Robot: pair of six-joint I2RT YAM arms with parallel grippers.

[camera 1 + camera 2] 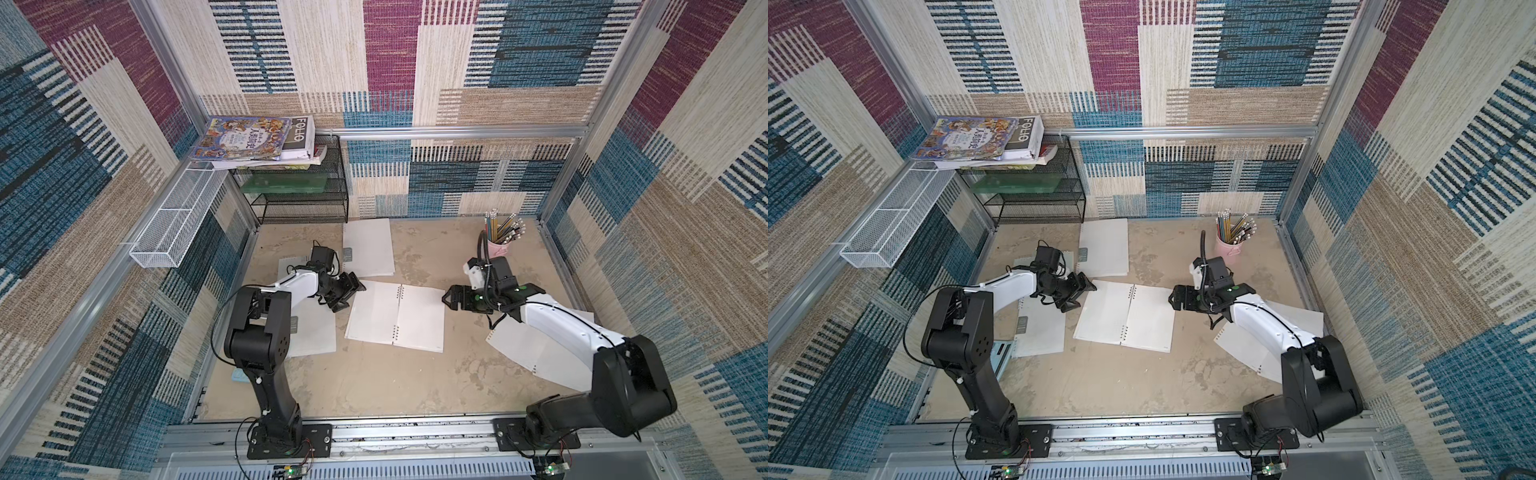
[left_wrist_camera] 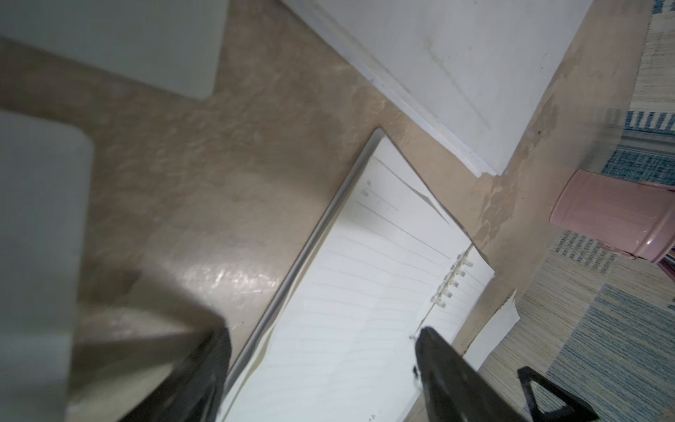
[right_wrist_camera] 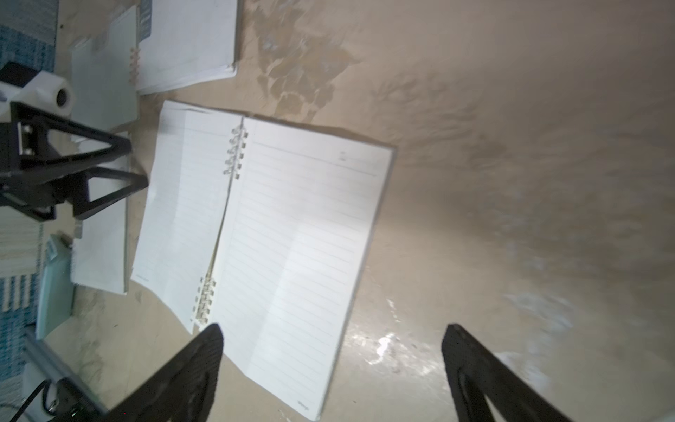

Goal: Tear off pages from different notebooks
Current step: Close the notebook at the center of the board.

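Note:
An open spiral notebook (image 1: 397, 318) (image 1: 1125, 316) lies flat in the middle of the table, lined pages up. My left gripper (image 1: 351, 296) (image 2: 321, 350) hovers open over its far left corner, holding nothing. At the notebook's right edge my right gripper (image 1: 445, 299) (image 3: 332, 350) is also open and empty, above the far right corner of the notebook (image 3: 277, 226). A shut notebook (image 1: 370, 247) lies behind. Two more notebooks (image 1: 311, 332) (image 1: 286, 266) lie partly under the left arm. Loose pages (image 1: 536, 349) with a holed edge rest under the right arm.
A pink cup of pencils (image 1: 500, 245) stands at the back right. At the back left is a black mesh rack (image 1: 299, 199) with colourful books (image 1: 253, 139) on top, and a white wire basket (image 1: 174, 224) on the left wall. A light-blue calculator (image 1: 1000, 353) lies by the left arm's base.

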